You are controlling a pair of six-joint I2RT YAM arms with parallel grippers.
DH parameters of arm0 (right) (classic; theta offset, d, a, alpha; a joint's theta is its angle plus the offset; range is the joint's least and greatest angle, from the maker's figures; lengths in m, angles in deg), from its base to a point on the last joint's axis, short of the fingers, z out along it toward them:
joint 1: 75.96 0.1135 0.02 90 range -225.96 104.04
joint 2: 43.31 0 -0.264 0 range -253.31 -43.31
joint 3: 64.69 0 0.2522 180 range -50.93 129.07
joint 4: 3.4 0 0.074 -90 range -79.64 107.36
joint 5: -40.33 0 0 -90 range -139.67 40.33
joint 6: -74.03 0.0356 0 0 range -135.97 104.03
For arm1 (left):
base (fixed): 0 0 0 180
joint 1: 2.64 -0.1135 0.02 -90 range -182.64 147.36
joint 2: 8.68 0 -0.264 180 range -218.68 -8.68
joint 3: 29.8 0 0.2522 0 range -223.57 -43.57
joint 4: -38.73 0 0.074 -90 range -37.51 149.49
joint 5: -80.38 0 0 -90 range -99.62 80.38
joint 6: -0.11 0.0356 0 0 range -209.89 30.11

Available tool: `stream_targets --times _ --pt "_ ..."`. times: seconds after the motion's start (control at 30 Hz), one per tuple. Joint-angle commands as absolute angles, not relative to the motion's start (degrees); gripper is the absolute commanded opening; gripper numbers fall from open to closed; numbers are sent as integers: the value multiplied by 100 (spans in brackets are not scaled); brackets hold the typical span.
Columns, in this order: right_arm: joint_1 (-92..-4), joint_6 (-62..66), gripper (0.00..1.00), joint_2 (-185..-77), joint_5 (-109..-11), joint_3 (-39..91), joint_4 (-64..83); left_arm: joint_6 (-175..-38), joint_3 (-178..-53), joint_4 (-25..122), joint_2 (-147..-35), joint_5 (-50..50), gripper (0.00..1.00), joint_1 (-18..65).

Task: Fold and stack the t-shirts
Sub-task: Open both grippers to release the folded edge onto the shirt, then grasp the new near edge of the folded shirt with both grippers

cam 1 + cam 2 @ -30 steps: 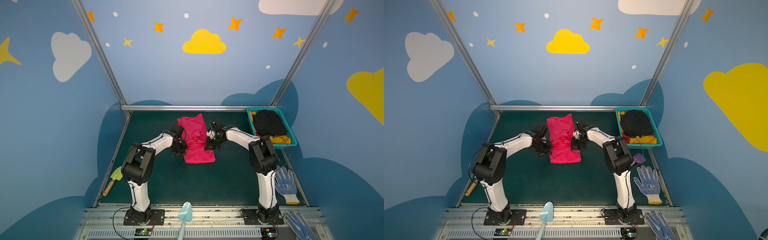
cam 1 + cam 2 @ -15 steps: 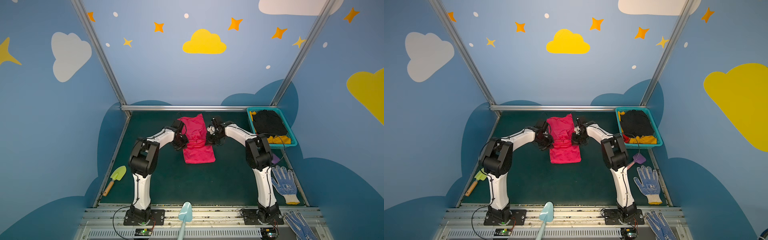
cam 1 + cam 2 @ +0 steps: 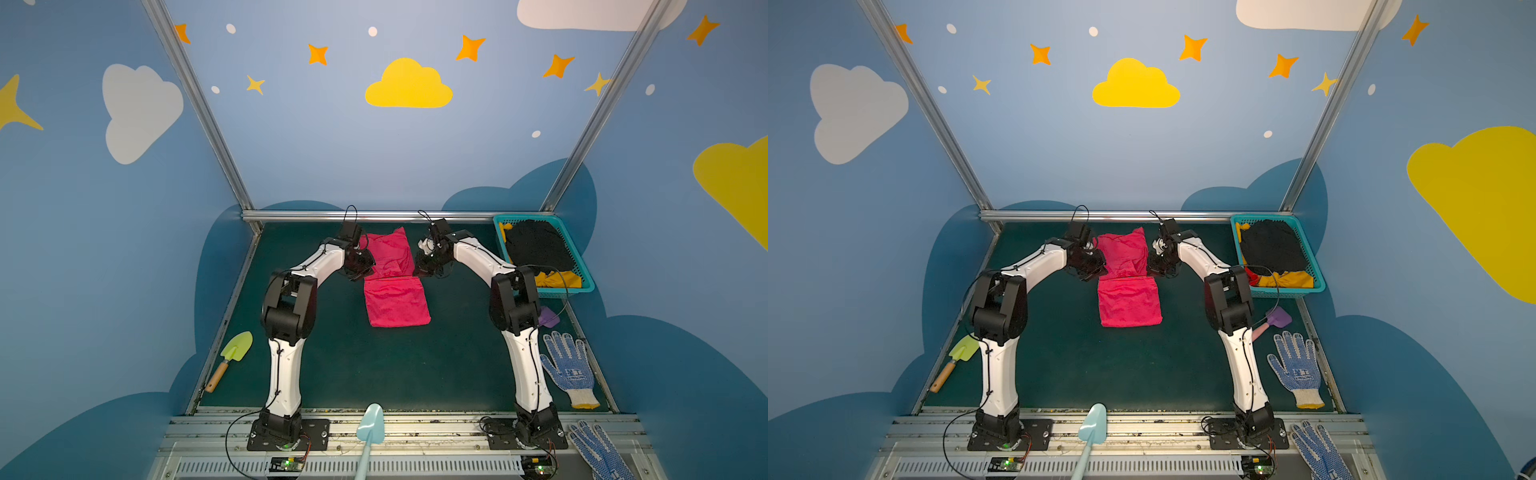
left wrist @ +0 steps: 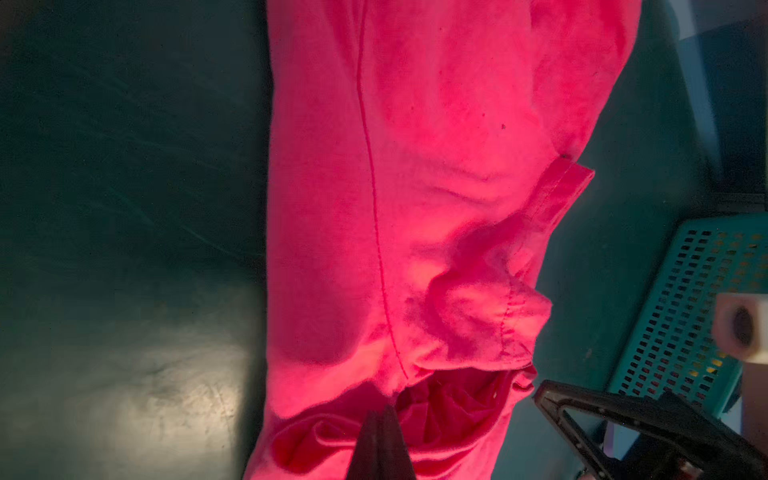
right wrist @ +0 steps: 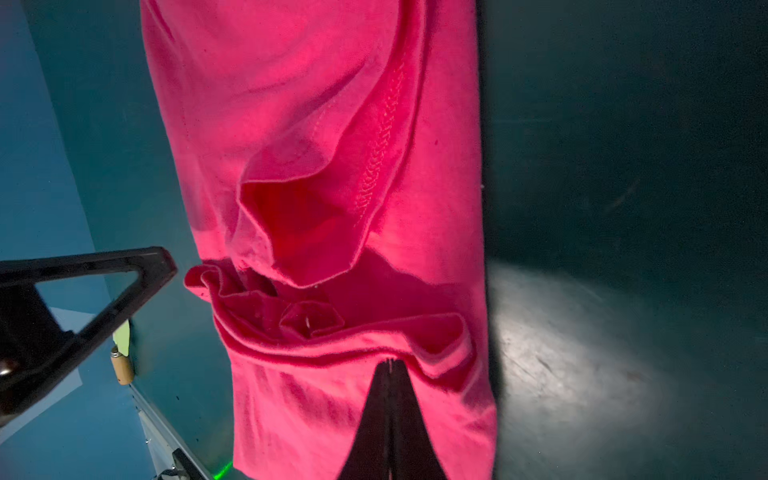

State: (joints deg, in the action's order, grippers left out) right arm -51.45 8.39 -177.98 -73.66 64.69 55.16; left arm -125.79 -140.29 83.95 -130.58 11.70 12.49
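Probably a robot test booth: blue walls (image 3: pixel 332 166) with painted clouds (image 3: pixel 408 85) and stars (image 3: pixel 318 54), metal frame (image 3: pixel 199 108), bolted-down robot arms (image 3: pixel 286 365).

Pink t-shirt (image 4: pixel 415 166): soft matt cloth, creased, stitched seams.
Surface (image 3: pixel 374 374): dark green, matt, scuffed, dull sheen under light.
Basket (image 3: pixel 557 291), right of frame: teal perforated plastic.
Trowel (image 3: pixel 232 357), lower left: wooden handle, smooth green plastic blade.
Glove (image 3: pixel 567 370), lower right: white knit, blue rubbery dots.
Rear rail (image 3: pixel 374 216): brushed metal.

The pink t-shirt (image 5: pixel 316 124) is seen laid on the dark green mat (image 5: pixel 623 166). The right gripper (image 5: pixel 389 368) is closed upon a rumpled fold across the t-shirt. A wooden handle (image 5: pixel 122 368) is noted beside the t-shirt.
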Motion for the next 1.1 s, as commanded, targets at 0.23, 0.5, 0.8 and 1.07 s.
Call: stream_targets --times 0.23,0.5,0.8,1.07 --pt "-5274 513 50 -15847 -7141 4588 5400 -12098 -12959 9366 -10910 744 54 1251" --pt "-5254 650 68 -15171 -7120 2946 4938 -12434 -11139 9130 -10266 741 84 1575" --pt "-4966 990 73 -15031 -7255 1991 4343 -12854 -10374 8328 -10425 823 95 2027" --pt "-4704 1303 73 -15070 -7383 1774 4085 -13207 -10178 7841 -10969 888 75 2177"
